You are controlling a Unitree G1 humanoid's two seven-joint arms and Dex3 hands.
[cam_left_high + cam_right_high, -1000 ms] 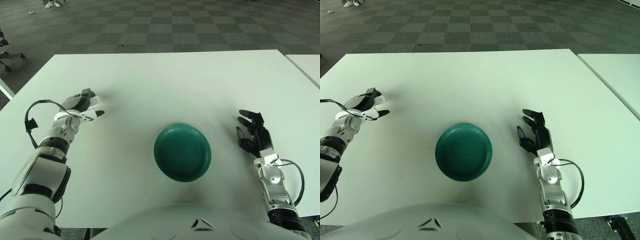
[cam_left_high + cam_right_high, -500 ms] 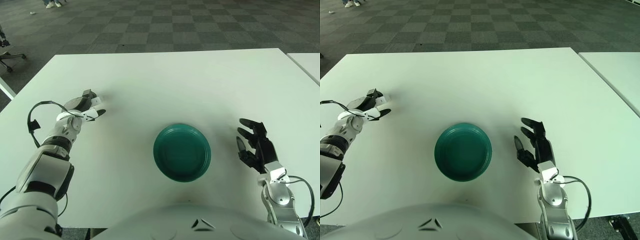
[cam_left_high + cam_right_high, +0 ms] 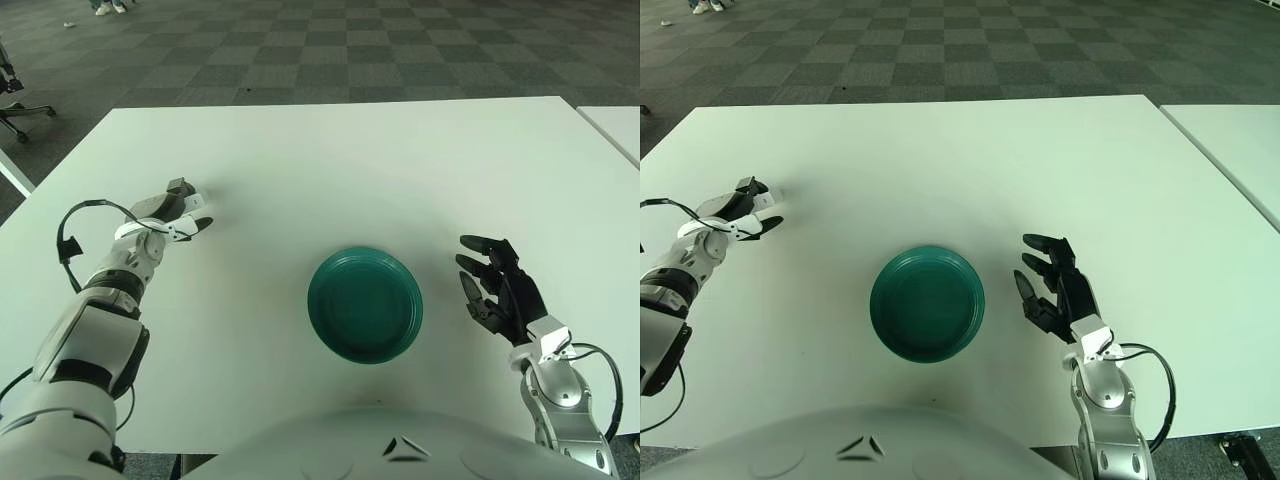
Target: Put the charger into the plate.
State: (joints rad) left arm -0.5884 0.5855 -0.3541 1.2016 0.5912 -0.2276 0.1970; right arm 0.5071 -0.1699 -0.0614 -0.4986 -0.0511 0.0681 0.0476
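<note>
Green plate (image 3: 365,304), centre of white worktop (image 3: 330,160), holds nothing. Left hand (image 3: 172,212), left of frame, fingers open around something white, likely the charger (image 3: 190,204), though I cannot tell for certain. Right hand (image 3: 498,290), right of plate, fingers spread, idle; next move: close left hand on the white thing.

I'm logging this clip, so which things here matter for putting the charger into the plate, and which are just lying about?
Belongs to the job: green plate; left hand, with a small white thing, likely the charger, at it; right hand, open, right of the plate.
Just about: neighbouring table; chair base on the floor.
</note>
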